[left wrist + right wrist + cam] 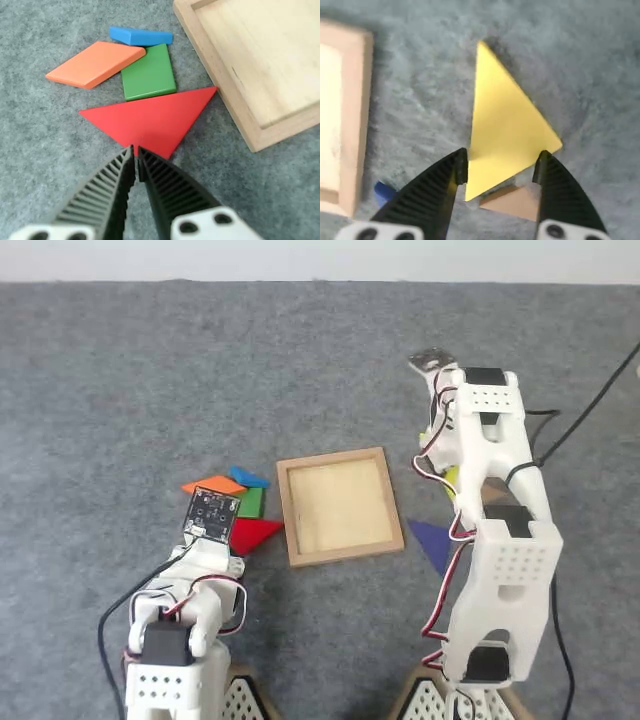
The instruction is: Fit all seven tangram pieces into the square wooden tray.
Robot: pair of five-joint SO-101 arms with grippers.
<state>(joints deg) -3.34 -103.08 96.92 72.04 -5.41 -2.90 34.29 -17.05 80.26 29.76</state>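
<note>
Resting clenched, empty left gripper (135, 149) at near corner of red triangle (150, 120), left of tray (330, 458); gripping yellow triangle (502, 115) with right gripper (502, 162), right of tray.

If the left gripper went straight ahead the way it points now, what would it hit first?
The red triangle: the left gripper, shut, has its tips right at the triangle's near edge. How high it sits above the piece is unclear.

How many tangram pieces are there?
7: orange, blue, green and red lie together left of the tray in the high view; purple, yellow and tan lie right of it.
</note>
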